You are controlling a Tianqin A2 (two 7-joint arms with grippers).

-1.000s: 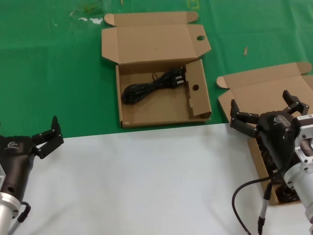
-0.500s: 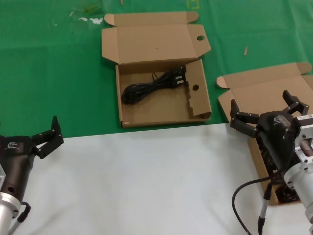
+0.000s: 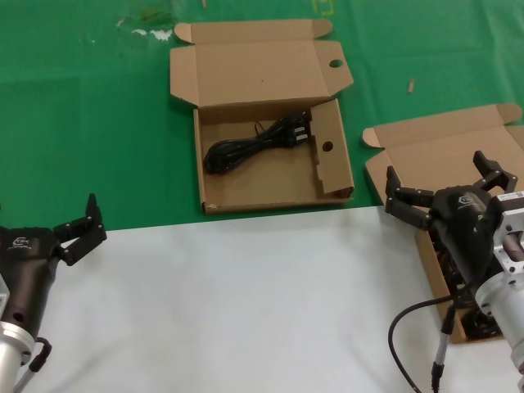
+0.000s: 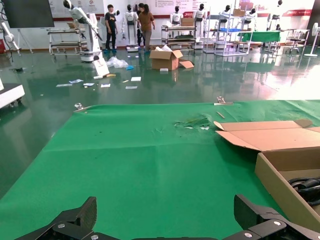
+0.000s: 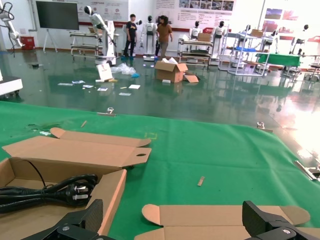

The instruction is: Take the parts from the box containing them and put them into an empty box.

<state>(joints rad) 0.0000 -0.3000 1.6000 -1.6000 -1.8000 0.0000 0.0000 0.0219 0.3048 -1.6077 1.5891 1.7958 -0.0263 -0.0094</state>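
You have one power cord [image 3: 258, 141] already lying in the holed-flap box [image 3: 270, 192], which sits open toward the far middle of the counter [image 3: 229, 303], on its green cover. So the transfer has begun but, as I judge it, is not finished: in the plain-lidded box [image 3: 434, 151] at the counter's right edge, dark coiled cords [image 3: 479, 326] show beside and under your right arm, though most of that box's inside is hidden by the arm, so you cannot count what is left.

Your right gripper [image 3: 446, 190] hovers over that source box with its fingers spread wide and nothing between them. Your left gripper [image 3: 78, 229] waits at the counter's near left, also spread and empty, well apart from both boxes.

What remains, by my reading, is to lower the right gripper onto a cord bundle, close on it, and carry it over to join the first one.
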